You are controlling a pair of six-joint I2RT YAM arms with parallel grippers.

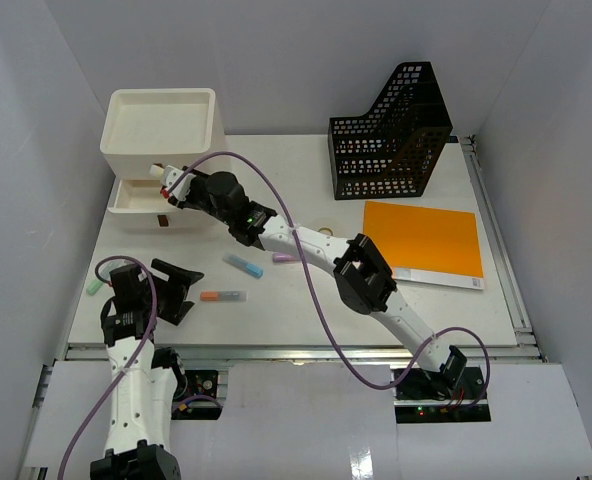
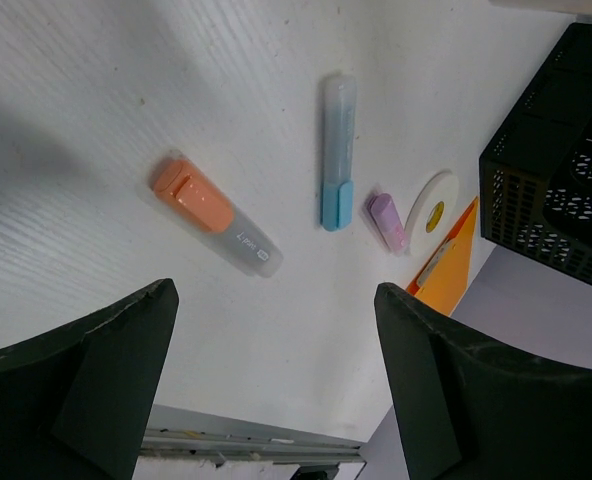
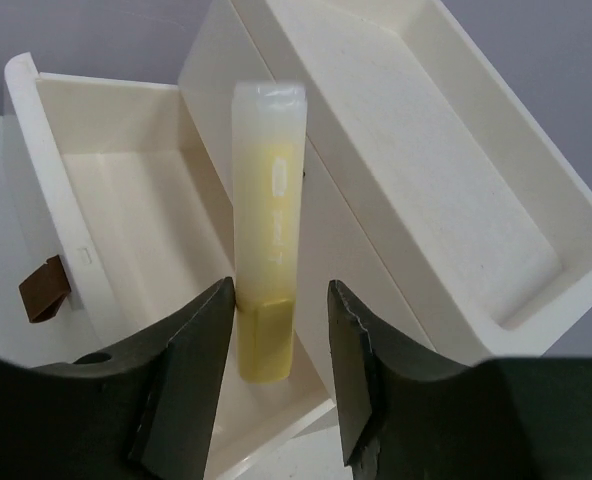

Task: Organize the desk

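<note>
On the white desk (image 1: 306, 310) lie an orange highlighter (image 1: 222, 296) (image 2: 211, 215), a blue one (image 1: 243, 265) (image 2: 337, 150) and a small purple one (image 1: 284, 257) (image 2: 387, 221). My left gripper (image 1: 184, 290) (image 2: 276, 295) hovers near the front left, open and empty. My right gripper (image 1: 171, 185) (image 3: 281, 290) reaches over the pulled-out drawer (image 1: 136, 200) (image 3: 96, 200) of the white drawer box (image 1: 163, 120). A yellow highlighter (image 3: 269, 230) stands between its jaws. It touches the left finger, with a gap to the right one.
A black mesh file holder (image 1: 391, 135) (image 2: 556, 180) stands at the back right, with an orange notebook (image 1: 423, 240) (image 2: 446, 265) in front of it. A tape roll (image 1: 325, 231) (image 2: 431, 205) lies mid-desk. A green highlighter (image 1: 96, 285) lies by the left wall.
</note>
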